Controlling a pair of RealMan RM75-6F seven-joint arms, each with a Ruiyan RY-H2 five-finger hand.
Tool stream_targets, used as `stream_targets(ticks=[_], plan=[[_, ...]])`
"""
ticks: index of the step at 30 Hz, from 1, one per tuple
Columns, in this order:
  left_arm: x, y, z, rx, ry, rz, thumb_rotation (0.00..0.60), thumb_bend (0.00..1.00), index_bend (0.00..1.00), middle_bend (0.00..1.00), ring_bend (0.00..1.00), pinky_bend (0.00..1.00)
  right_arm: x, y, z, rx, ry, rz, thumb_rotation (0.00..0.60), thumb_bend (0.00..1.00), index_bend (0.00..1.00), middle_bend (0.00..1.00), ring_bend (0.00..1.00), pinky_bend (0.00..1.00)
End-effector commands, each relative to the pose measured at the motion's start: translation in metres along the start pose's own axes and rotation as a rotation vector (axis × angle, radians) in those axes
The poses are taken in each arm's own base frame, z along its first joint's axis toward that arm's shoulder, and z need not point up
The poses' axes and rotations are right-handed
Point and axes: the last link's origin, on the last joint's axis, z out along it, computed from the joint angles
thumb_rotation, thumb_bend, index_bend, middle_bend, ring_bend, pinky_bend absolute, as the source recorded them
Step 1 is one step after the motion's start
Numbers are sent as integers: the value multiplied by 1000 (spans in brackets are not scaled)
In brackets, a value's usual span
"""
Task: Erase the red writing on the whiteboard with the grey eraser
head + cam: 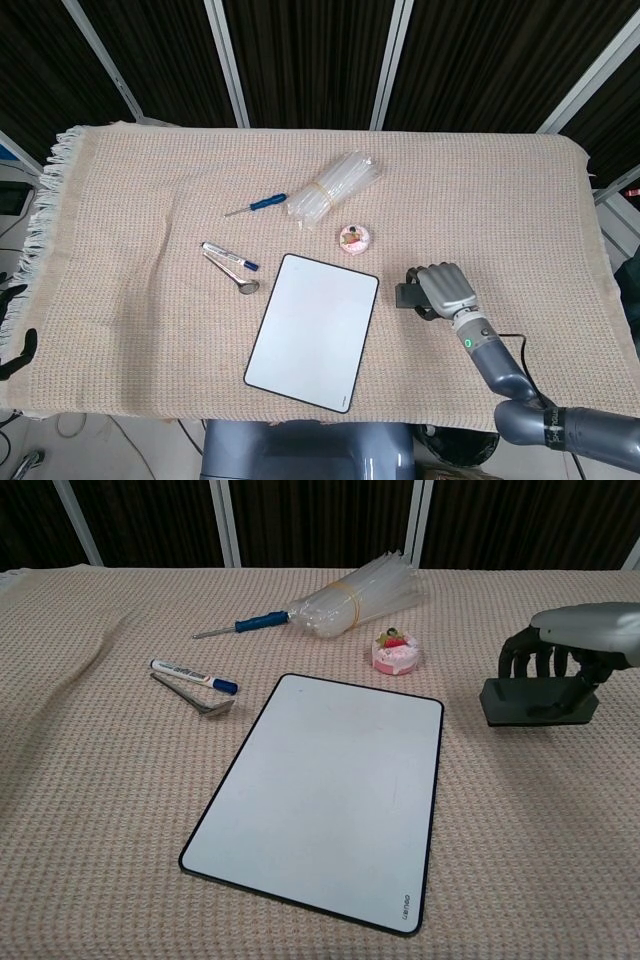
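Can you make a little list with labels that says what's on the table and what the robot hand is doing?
surface: beige woven cloth
whiteboard: lies flat, no red writing visible
grey eraser: right of the whiteboard, off it, just above the cloth
right hand: holds the eraser from above
left hand: not in view
marker: left of the whiteboard, beside a metal tool
screwdriver: blue handle, far side
clear plastic bundle: beside the screwdriver
small pink thing: past the board's far edge

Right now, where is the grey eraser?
The grey eraser is just above the cloth to the right of the whiteboard, clear of it, with the right hand gripping it from above in both views.
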Motion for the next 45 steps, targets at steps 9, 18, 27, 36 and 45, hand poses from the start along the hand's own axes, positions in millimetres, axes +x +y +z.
stream_targets(ticks=[9,18,27,36,45], plan=[[0,0,0,2,4,-1,600,433,179,18,0,0,-26,20,-9,-9,-50,16,600,231,201,208,250,325],[1,0,0,3,6,-1,600,433,179,18,0,0,-18,25,-16,-6,-55,30,600,99,65,16,87,150],[1,0,1,3,7,0,600,433,179,18,0,0,33,40,-57,-35,164,100,600,99,25,12,80,147],[0,1,1,-3,9,3,600,433,179,18,0,0,28,68,-138,-126,297,3,600,99,10,0,43,142],[1,3,-1,-10,18,-2,600,433,179,18,0,0,0,87,-204,-244,401,6,600,99,0,0,34,141]])
